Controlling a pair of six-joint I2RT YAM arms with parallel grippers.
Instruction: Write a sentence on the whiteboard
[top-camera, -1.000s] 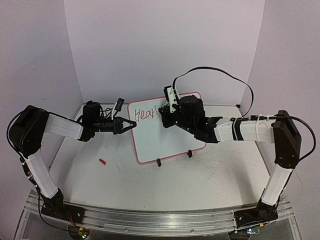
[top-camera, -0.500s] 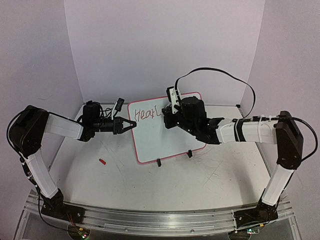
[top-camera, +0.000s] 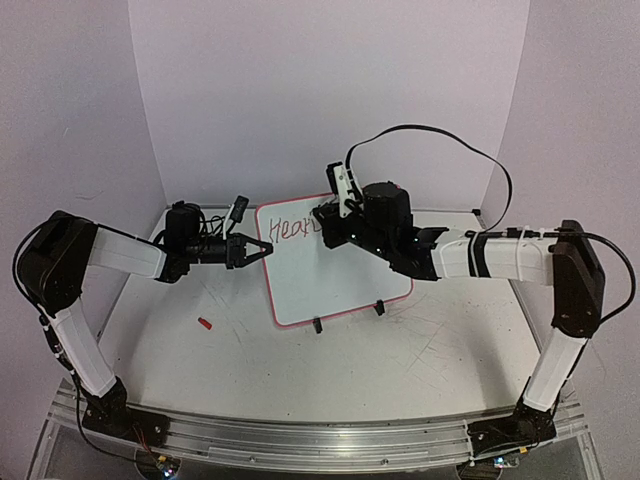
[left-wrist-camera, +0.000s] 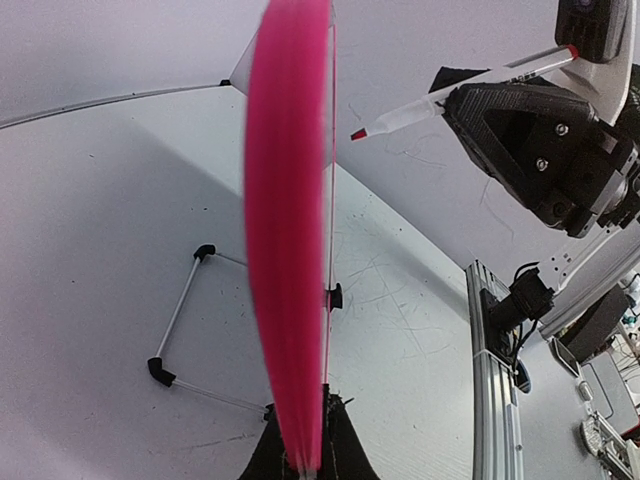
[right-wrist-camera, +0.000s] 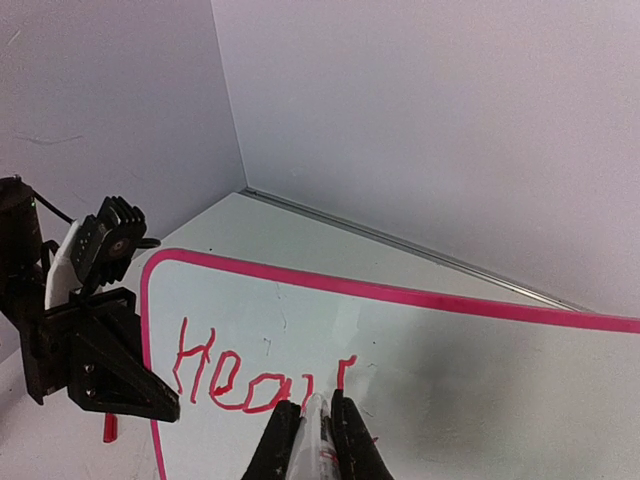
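- Pink-rimmed white rectangular whiteboard (top-camera: 335, 285) bears red "Hear"; the left pincer (top-camera: 262, 247) pinches its edge.
- White red-tipped marker (left-wrist-camera: 450, 95) sits clamped in the right pincer (right-wrist-camera: 318, 432), just below the letters; only the left wrist view shows its tip.

whiteboard (top-camera: 330, 280) standing mid-table, left hand (top-camera: 264, 247) gripping its edge, right hand (right-wrist-camera: 316, 403) with marker (left-wrist-camera: 460, 95) before it, bare table (top-camera: 400, 350) nearer

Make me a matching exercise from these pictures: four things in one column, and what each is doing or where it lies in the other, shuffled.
Things:
1. left gripper
2. right gripper
3. whiteboard
4. small red piece

States:
A. lies loose on the table
B. carries red lettering
C. shut on the whiteboard's edge
D. shut on the marker

Pairs: 1-C, 2-D, 3-B, 4-A
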